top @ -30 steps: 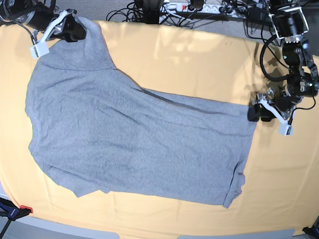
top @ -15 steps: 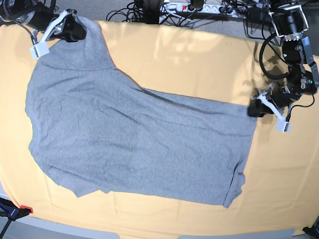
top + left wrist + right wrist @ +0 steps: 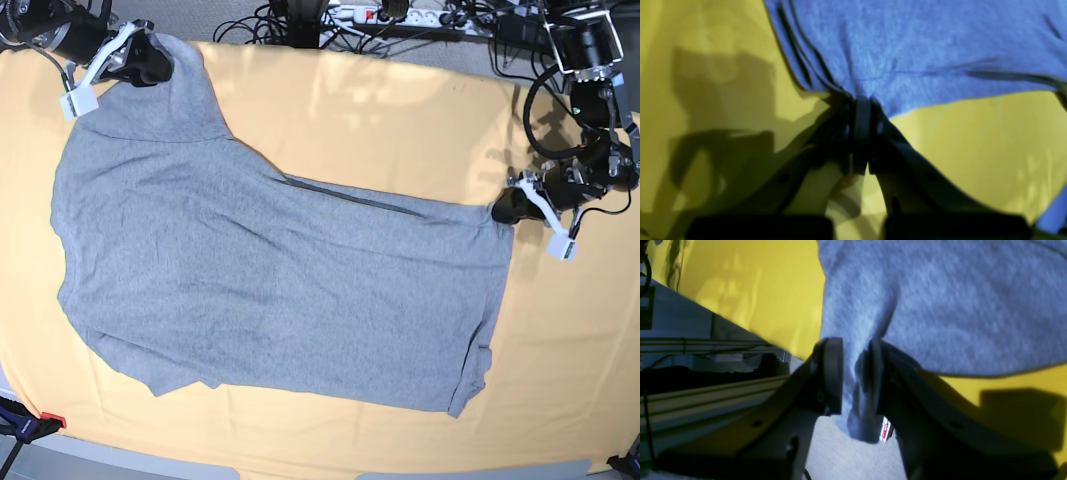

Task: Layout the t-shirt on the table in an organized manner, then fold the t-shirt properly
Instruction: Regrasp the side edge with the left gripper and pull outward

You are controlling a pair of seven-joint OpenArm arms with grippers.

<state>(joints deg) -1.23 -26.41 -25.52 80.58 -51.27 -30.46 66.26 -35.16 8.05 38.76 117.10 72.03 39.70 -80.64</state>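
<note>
1. Your t-shirt (image 3: 270, 280) is lying mostly flat across the middle of the table (image 3: 400, 110), plain grey side up. I can't see any lettering from here. It's still skewed, though: the far-left corner is dragged out to the table's far-left edge and the whole thing sits on a diagonal
2. Left gripper (image 3: 505, 210) is pressed together on the shirt's far-right corner. In the left wrist view you can see the fingers (image 3: 862, 113) nipping the very edge of the fabric
3. Right gripper (image 3: 150, 60) is part open over a bunched fold at the far-left corner, right where cloth hangs over the table edge
4. So I'd call this the layout stage, not finished. You've got one corner in hand, but you still need to square it up and smooth the wrinkles
5. No fold has been made yet, so all of that is still ahead of you
</note>
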